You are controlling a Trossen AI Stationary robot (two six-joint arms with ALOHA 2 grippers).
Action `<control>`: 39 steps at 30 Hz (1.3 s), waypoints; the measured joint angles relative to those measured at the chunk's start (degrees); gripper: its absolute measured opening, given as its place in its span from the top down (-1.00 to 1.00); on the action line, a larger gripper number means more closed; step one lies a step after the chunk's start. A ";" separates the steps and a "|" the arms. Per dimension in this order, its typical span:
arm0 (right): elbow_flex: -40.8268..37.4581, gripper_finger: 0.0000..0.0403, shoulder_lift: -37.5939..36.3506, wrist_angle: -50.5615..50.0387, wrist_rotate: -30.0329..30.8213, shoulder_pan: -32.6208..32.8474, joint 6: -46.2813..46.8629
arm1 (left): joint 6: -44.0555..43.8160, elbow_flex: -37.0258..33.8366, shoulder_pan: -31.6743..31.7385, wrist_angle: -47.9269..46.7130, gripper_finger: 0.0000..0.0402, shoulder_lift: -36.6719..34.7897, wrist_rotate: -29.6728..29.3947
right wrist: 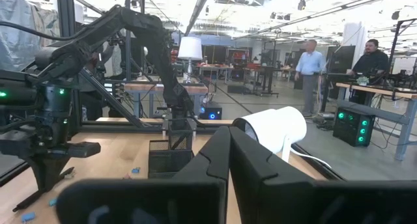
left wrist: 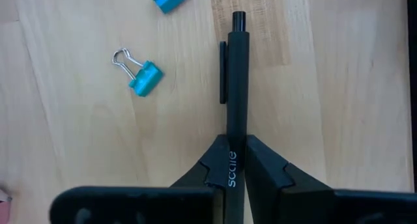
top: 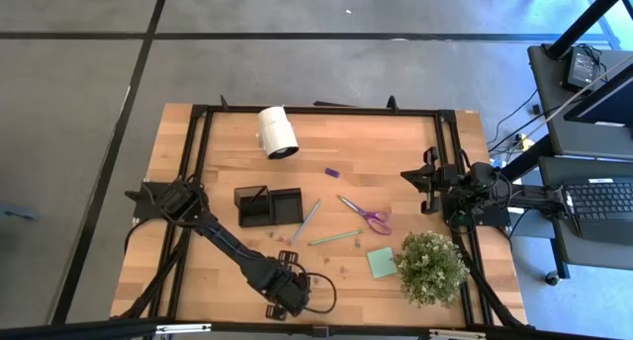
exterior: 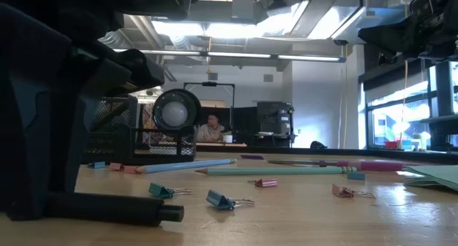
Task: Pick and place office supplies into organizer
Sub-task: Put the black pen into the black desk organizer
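Observation:
A black pen (left wrist: 236, 87) lies level near the table's front edge, its clip and push-button end pointing away from my left gripper (left wrist: 234, 160), which is shut on it. In the high view my left gripper (top: 287, 293) is at the front, left of centre. The black organizer (top: 269, 207) stands farther back. Purple-handled scissors (top: 366, 216), a pale green pencil (top: 334, 238), a blue pencil (top: 305, 221), a green sticky pad (top: 382, 263) and a purple piece (top: 332, 172) lie on the wood. My right gripper (top: 425, 187) waits shut at the right edge. My left gripper pinches the pen's barrel (left wrist: 235, 136) between its two fingers, below the clip. The fingers come from above, pointing steeply down, and lie across the pen. The pen (exterior: 107, 207) stays level at table height; whether it is clear of the wood cannot be told.
Blue binder clips (left wrist: 140, 71) lie beside the pen, and more small clips (exterior: 222, 200) are scattered on the front half of the table. A white roll (top: 277, 132) lies at the back. A potted plant (top: 431, 266) stands front right. People are in the room behind.

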 joint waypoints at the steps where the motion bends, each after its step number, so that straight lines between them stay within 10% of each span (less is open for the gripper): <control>1: 0.01 0.94 0.00 0.00 -0.01 0.00 0.00 | 0.00 -0.20 0.00 -0.29 0.89 -0.66 -0.44; 13: 0.02 0.94 -0.02 -0.28 0.01 0.00 0.00 | 0.00 -0.10 0.30 -3.62 0.91 -10.39 -4.41; 31: 0.00 0.94 -0.02 -0.38 -0.01 0.00 0.00 | -3.94 -0.38 -0.07 -18.25 0.91 -36.07 -32.69; 39: 0.00 0.94 -0.02 -0.40 0.00 -0.01 0.00 | -11.36 -13.58 -0.26 -16.96 0.91 -50.27 -41.85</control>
